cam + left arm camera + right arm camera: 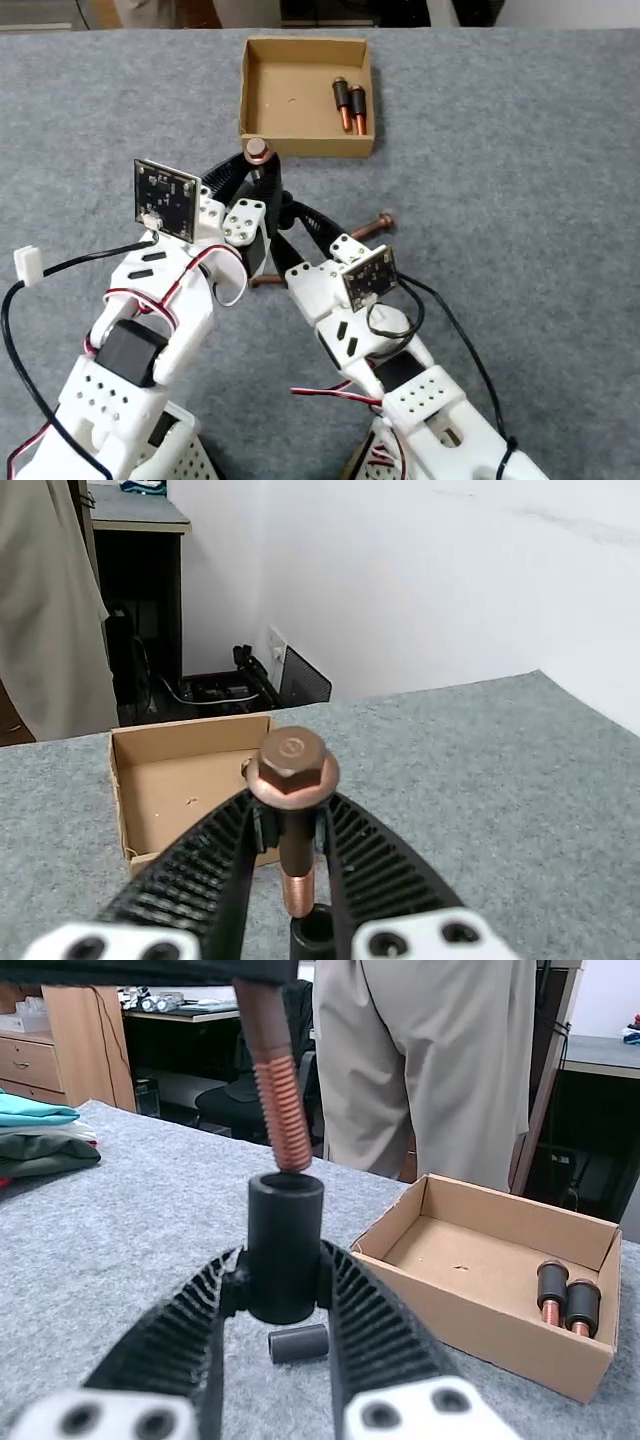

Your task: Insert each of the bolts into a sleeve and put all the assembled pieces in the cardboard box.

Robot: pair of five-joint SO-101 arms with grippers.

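Note:
My left gripper [258,168] is shut on a copper bolt [257,149] held upright, head up, just in front of the cardboard box [255,90]. In the left wrist view the bolt [290,815] hangs between the fingers over a black sleeve [315,935]. My right gripper [285,1260] is shut on that sleeve [285,1245], upright, with the bolt's threaded tip [280,1120] at its mouth. Two assembled pieces [350,104] lie in the box's right part. A loose bolt [375,225] lies on the mat by the right arm. A loose sleeve [298,1343] lies beyond the right gripper.
Grey felt covers the table [520,150]. A copper end [265,281] pokes out between the two arms. A white perforated part of the left arm stands at the near edge. Open mat lies to the left and right of the box.

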